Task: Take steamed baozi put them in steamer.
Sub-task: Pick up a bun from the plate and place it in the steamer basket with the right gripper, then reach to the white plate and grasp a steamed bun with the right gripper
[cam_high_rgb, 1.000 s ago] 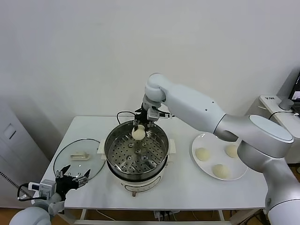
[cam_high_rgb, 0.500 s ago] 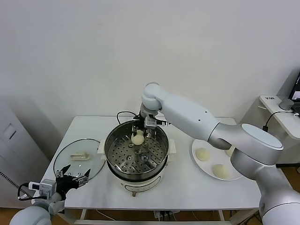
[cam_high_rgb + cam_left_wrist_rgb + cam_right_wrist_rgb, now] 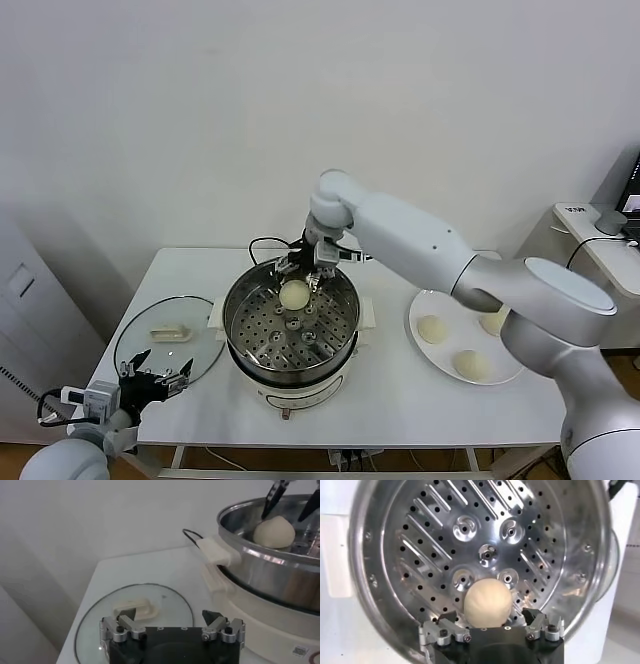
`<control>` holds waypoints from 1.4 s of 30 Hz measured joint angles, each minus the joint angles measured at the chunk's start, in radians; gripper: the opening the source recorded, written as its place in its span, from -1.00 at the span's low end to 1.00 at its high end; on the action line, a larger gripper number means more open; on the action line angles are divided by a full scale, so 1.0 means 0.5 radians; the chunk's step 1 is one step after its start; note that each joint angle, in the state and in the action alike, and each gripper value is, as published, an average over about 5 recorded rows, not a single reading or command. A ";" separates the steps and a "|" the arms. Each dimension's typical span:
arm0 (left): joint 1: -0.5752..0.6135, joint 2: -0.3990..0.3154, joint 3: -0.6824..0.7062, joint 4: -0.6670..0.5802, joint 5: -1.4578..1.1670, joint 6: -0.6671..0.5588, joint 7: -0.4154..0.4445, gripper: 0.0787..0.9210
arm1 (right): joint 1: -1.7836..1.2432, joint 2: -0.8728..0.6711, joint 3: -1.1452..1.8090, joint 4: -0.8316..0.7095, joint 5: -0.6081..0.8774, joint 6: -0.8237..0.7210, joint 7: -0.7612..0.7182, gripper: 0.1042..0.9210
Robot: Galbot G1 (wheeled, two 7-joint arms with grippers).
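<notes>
Over the last second the right gripper (image 3: pixel 301 272) had opened at about the same height over the steamer, and the baozi (image 3: pixel 294 294) it had carried now sat on the far part of the perforated tray inside the steamer (image 3: pixel 290 330). The fingers, which had clasped the bun, now stood spread to either side of it and seemed to have let go, though whether they still brushed it could not be told. The left gripper (image 3: pixel 157 383) had not shifted from the near left corner of the table (image 3: pixel 400 400), its fingers wide apart and holding nothing, just near of the glass lid (image 3: pixel 168 342). The three other baozi (image 3: pixel 431 329) lay as before on the white plate (image 3: pixel 440 370) to the right of the steamer. The right wrist view showed what the head view did not: the bun (image 3: pixel 488 603) resting on the tray's holes well in from the steamer wall (image 3: pixel 365 555), between the parted fingertips (image 3: pixel 447 617), with the tray's middle bare. The left wrist view showed the pot (image 3: pixel 270 575) from the side, with the bun (image 3: pixel 274 531) peeking over the rim beneath the dark finger tips (image 3: pixel 272 499), and the lid (image 3: pixel 135 617) flat on the table with its cream handle up, behind the open left gripper (image 3: pixel 172 625).
</notes>
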 measured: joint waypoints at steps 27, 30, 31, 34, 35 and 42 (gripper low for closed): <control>-0.034 0.008 0.001 -0.008 -0.010 0.006 -0.005 0.77 | 0.512 -0.820 -0.885 0.002 1.327 -0.954 -0.251 0.76; -0.035 0.002 0.001 -0.011 -0.010 0.007 -0.005 0.77 | 0.468 -0.863 -0.900 -0.024 1.344 -1.062 -0.244 0.76; -0.036 0.000 0.001 -0.012 -0.010 0.007 -0.005 0.77 | 0.450 -0.872 -0.902 -0.034 1.345 -1.092 -0.240 0.76; -0.039 -0.005 0.001 -0.015 -0.010 0.011 -0.006 0.77 | 0.392 -0.892 -0.898 -0.066 1.339 -1.168 -0.223 0.76; -0.041 -0.005 0.002 -0.016 -0.010 0.012 -0.006 0.77 | 0.369 -0.895 -0.892 -0.079 1.333 -1.189 -0.216 0.76; -0.047 -0.007 0.003 -0.016 -0.010 0.015 -0.008 0.77 | 0.188 -0.885 -0.806 -0.186 1.251 -1.281 -0.158 0.76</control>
